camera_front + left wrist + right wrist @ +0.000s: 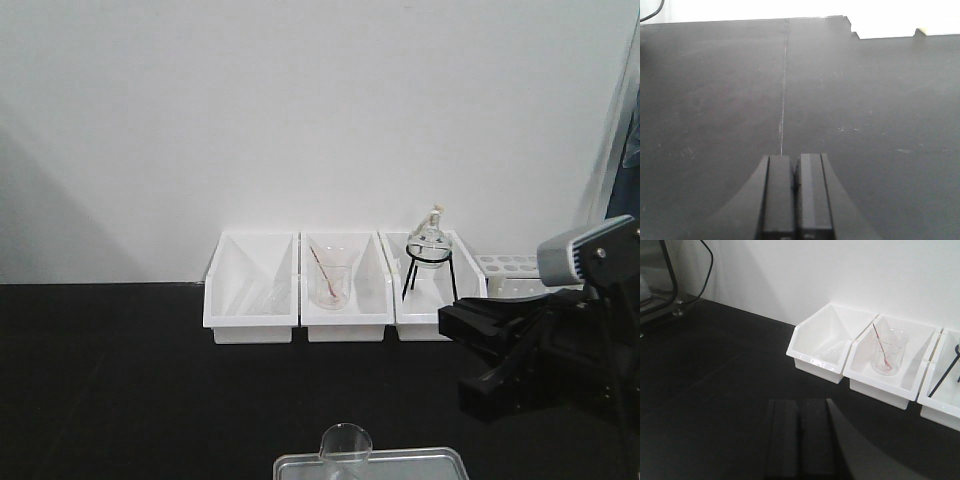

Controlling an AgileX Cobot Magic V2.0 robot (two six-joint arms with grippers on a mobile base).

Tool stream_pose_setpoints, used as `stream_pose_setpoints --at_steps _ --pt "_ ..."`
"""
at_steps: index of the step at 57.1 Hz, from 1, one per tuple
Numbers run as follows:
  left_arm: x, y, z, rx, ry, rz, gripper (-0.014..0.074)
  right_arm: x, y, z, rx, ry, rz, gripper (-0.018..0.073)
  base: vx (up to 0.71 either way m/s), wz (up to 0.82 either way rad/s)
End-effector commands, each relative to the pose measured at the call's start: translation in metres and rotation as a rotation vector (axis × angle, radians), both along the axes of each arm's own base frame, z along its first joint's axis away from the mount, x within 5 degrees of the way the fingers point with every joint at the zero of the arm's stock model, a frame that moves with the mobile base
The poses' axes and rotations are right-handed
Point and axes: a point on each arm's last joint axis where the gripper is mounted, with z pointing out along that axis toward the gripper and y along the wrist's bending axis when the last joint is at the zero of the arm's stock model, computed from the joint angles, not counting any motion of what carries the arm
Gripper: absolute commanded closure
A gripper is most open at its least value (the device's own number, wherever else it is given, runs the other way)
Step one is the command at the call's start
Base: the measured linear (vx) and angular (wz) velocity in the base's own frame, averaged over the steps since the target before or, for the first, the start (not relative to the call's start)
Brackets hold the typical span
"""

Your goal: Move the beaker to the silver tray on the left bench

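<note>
Where it meets the silver tray (pixel 420 459), the beaker (pixel 346 443) is small, clear glass.

White bins (pixel 300 290) against a white wall (pixel 300 110), matte black bench (pixel 110 390), clear beaker (pixel 345 442), shiny silver tray (pixel 420 462), black tripod (pixel 428 275), pinkish rod (pixel 322 268).

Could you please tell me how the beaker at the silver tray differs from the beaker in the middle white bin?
The beaker at the silver tray looks empty, though only its top shows; the beaker in the middle white bin holds a pinkish rod. The first stands at the bench's near edge, the second back by the wall. Both are clear glass and upright.
</note>
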Motion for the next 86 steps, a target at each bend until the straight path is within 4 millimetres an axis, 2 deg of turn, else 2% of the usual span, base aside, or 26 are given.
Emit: stream_pose_setpoints --at_steps 1,26,33,39,46,55,63,69,75,86 --pt "0.001 -0.001 -0.002 -0.003 -0.066 -0.008 0.0595 -0.01 -0.005 0.017 0.004 -0.067 -0.013 0.057 0.0 0.0" --pt "0.001 -0.001 -0.002 -0.003 -0.066 -0.008 0.0595 -0.009 -0.004 0.017 0.047 -0.046 -0.023 0.057 0.0 0.0" --pt "0.001 -0.001 -0.002 -0.003 -0.066 -0.008 0.0595 -0.001 -0.005 0.019 0.183 -0.016 -0.081 0.057 0.0 0.0" --pt "0.001 -0.001 -0.002 -0.003 -0.066 -0.008 0.0595 0.01 -0.008 0.021 0.222 -0.084 -0.139 0.057 0.0 0.0" --pt "0.001 -0.001 -0.002 -0.003 -0.066 -0.008 0.0595 0.02 -0.015 0.021 0.224 -0.145 -0.246 0.057 0.0 0.0" --pt "0.001 -0.001 -0.002 -0.003 -0.066 -0.008 0.0595 0.02 -0.024 0.013 0.134 -0.082 -0.347 0.057 0.0 0.0" --pt "0.001 -0.001 -0.002 -0.003 -0.066 -0.008 0.0595 -0.005 -0.028 0.009 -0.03 -0.029 -0.33 0.057 0.0 0.0" --pt "0.001 -0.001 -0.002 -0.003 -0.066 -0.008 0.0595 -0.036 -0.039 -0.005 -0.039 -0.047 -0.331 0.057 0.0 0.0" --pt "0.001 -0.001 -0.002 -0.003 -0.066 -0.008 0.0595 -0.068 -0.055 -0.034 -0.014 -0.063 -0.363 0.057 0.0 0.0" --pt "0.001 -0.001 -0.002 -0.003 -0.066 -0.008 0.0595 -0.129 -0.08 -0.101 0.064 -0.098 -0.454 0.057 0.0 0.0"
